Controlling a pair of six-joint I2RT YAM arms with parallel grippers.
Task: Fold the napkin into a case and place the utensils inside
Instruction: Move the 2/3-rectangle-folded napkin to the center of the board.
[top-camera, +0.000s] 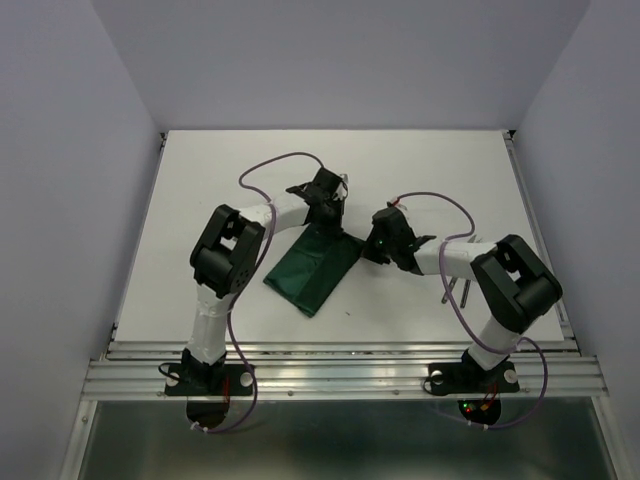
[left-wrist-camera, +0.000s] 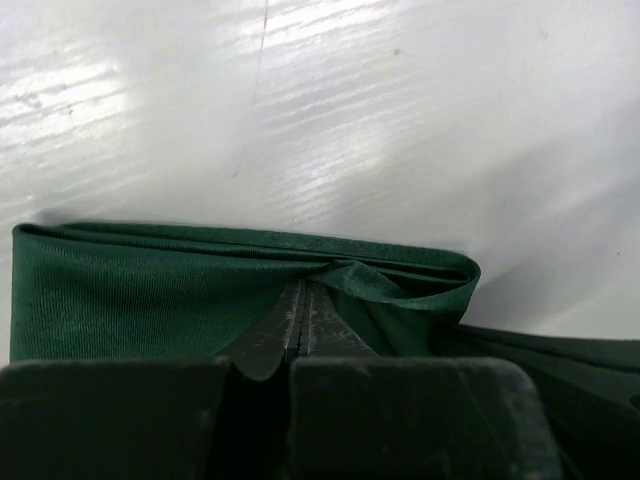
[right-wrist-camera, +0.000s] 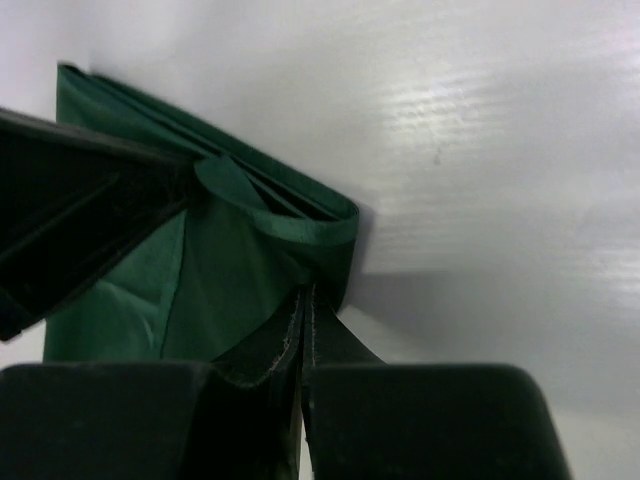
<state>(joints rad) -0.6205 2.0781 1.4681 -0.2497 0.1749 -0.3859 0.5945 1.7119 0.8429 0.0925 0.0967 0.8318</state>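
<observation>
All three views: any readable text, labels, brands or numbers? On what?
None: no readable text, number or sign in any view.
The napkin is plain green and the table plain white. The left arm and the right arm show no legible marking.

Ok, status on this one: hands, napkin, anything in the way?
Left hand and right hand both shut on napkin, far edge. Napkin folded, lying flat. Utensils off right, partly hidden, not blocking.
</observation>
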